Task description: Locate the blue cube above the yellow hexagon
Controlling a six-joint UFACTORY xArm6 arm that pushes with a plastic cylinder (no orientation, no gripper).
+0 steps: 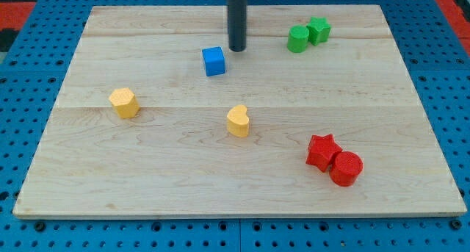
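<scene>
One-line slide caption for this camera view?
My tip rests just upper right of the blue cube, with the yellow hexagon at the board's left.

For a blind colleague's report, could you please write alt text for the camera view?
My tip sits just to the upper right of a blue cube on a wooden board. A yellow hexagon lies at the view's left and a yellow heart near the centre. Two touching green blocks sit at top right; a red star and red cylinder touch at bottom right.
</scene>
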